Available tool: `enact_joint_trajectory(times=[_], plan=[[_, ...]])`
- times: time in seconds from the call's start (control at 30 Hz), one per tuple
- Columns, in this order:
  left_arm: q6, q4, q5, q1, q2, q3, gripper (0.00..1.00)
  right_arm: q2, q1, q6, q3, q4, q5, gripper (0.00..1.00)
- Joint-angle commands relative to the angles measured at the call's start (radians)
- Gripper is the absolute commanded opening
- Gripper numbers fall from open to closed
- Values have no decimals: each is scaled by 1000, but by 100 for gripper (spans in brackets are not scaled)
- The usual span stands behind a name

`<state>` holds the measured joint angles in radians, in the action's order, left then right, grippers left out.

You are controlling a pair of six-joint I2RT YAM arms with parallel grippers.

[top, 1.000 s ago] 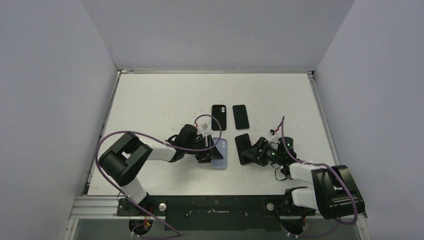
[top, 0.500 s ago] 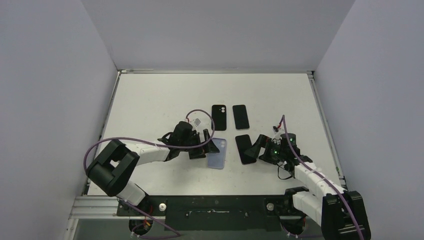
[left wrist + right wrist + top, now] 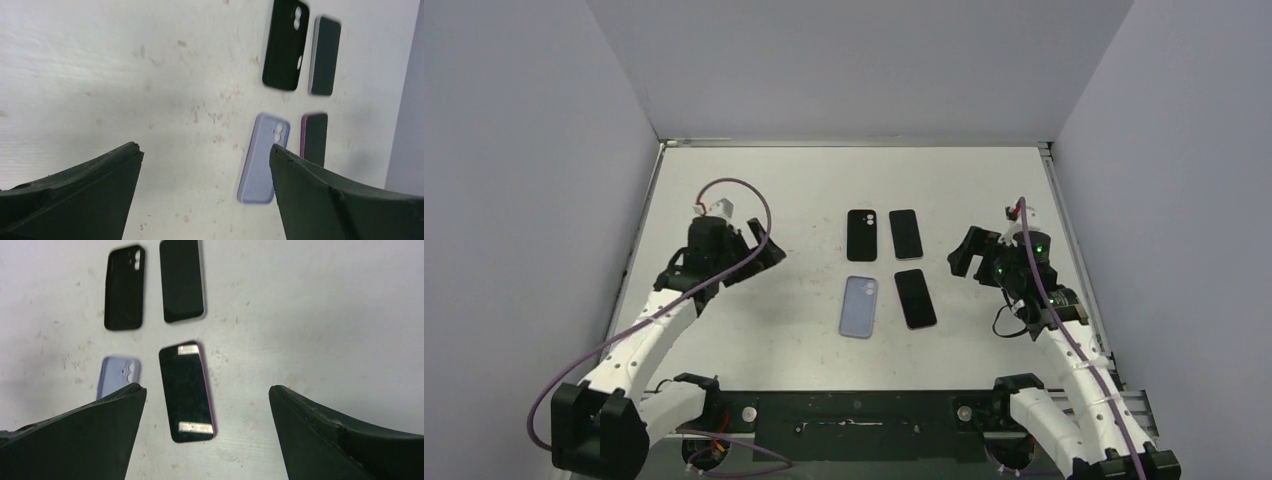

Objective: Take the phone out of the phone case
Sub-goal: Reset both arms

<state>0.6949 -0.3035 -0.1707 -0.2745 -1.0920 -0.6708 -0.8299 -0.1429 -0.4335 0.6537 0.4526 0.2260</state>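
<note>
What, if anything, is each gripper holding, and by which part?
Nothing is held. The left gripper and right gripper both stand open above the table, apart from the lilac case and the pink-edged phone lying on it.

White table (image 3: 744,200): blk case (image 3: 861,235), lilac case (image 3: 858,306), dark phone (image 3: 906,233), pink-edged phone (image 3: 915,298).

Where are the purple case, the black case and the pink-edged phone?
purple case (image 3: 858,307): top view, its middle.
black case (image 3: 862,235): top view, its middle.
pink-edged phone (image 3: 186,392): right wrist view, middle of its screen.
</note>
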Motion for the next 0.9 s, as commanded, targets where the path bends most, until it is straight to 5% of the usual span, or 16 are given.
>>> enact_joint_trajectory(times=[0.0, 0.3, 0.53, 0.87], plan=[[-201, -240, 232, 47, 105, -272, 97, 73, 8, 116, 173, 90, -211, 100], [-386, -386, 673, -31, 217, -669, 97, 190, 6, 321, 427, 68, -406, 100], [-501, -123, 763, -75, 470, -543, 97, 251, 7, 361, 440, 24, -474, 100], [-469, -120, 743, -77, 473, -485, 97, 276, 7, 341, 418, -15, -475, 100]])
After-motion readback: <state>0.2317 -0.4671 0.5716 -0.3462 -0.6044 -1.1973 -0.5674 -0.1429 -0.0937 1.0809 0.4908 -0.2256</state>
